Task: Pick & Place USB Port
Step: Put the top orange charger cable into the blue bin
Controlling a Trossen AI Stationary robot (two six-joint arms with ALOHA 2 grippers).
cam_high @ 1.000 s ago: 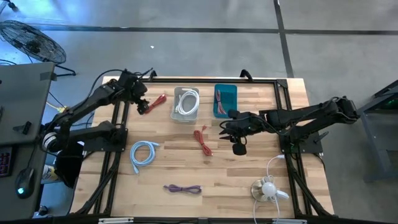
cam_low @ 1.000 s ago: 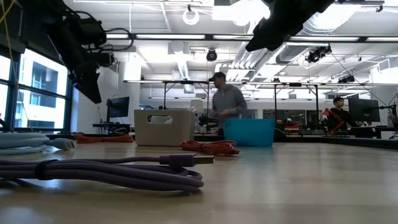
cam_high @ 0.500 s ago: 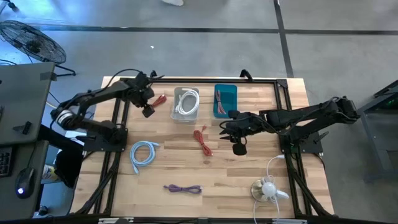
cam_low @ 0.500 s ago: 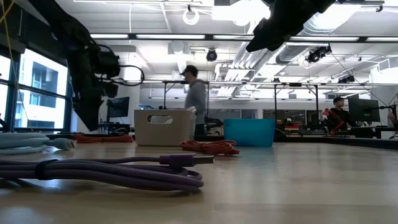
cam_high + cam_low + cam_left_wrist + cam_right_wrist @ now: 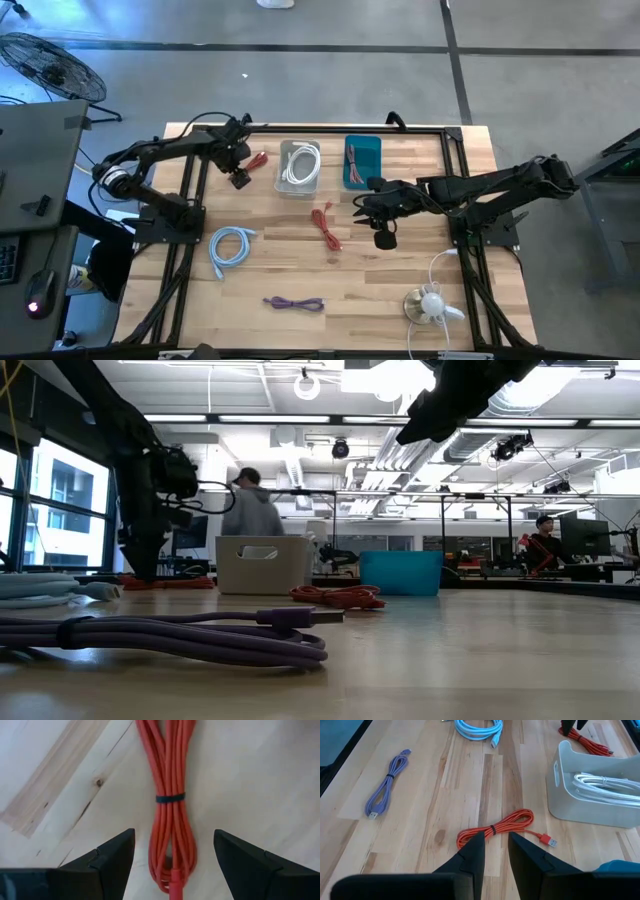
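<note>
A bundled red USB cable [image 5: 170,780] with a black tie lies flat on the wood near the table's far left [image 5: 258,160]. My left gripper [image 5: 174,831] is open and low over it, one finger on each side of the bundle's end, with no touch visible; it also shows in the high view [image 5: 243,178] and the low view [image 5: 140,555]. My right gripper [image 5: 496,836] hovers mid-table [image 5: 360,207], open by a narrow gap, facing a second red cable [image 5: 495,830] that lies loose on the table.
A white bin [image 5: 300,167] holds a white cable, and a teal bin [image 5: 362,162] holds a red one. A light blue cable [image 5: 230,245], a purple cable [image 5: 293,303] and a white bundle [image 5: 430,303] lie on the near half. A person walks beyond the table [image 5: 250,510].
My left gripper has come down over the red cable near the far-left corner. The right arm has kept still. The person in the background has walked leftward.
</note>
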